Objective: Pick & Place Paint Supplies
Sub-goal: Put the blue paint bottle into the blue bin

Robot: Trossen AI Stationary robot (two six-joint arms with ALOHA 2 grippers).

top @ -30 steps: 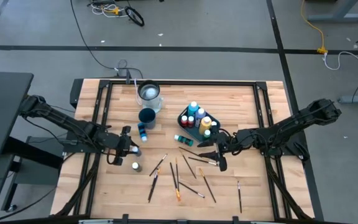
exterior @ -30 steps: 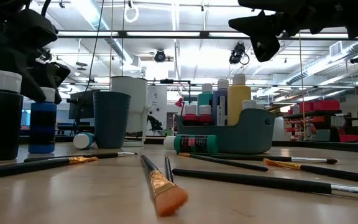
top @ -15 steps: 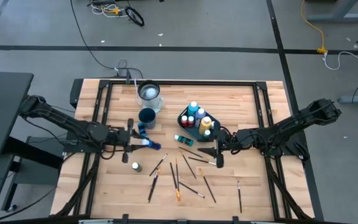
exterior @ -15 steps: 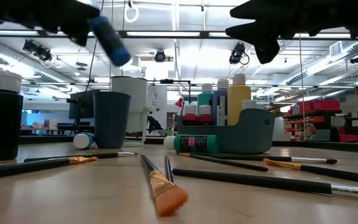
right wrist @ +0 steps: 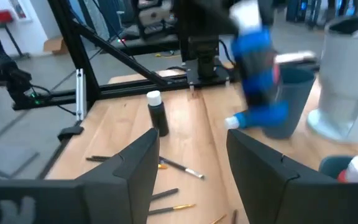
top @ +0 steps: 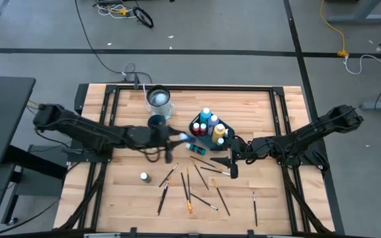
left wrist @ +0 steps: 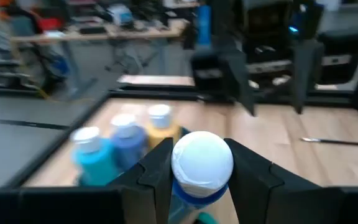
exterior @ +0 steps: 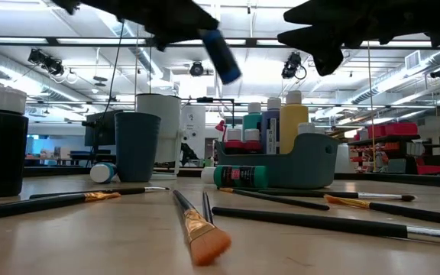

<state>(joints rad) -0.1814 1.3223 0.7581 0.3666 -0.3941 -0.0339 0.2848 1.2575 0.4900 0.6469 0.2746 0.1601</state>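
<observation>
Here the left end effector (top: 177,139) hangs above the table (top: 270,198), its fingers clamped on a blue paint bottle (top: 181,138) with a white cap, just beside the teal tray (exterior: 312,164) that already holds several bottles. The right end effector (top: 232,162) hovers over the scattered brushes (top: 204,178) with its fingers spread apart and nothing between them. A black bottle (top: 144,176) stands alone near the left side, and a teal bottle (exterior: 239,177) lies flat in front of the tray.
</observation>
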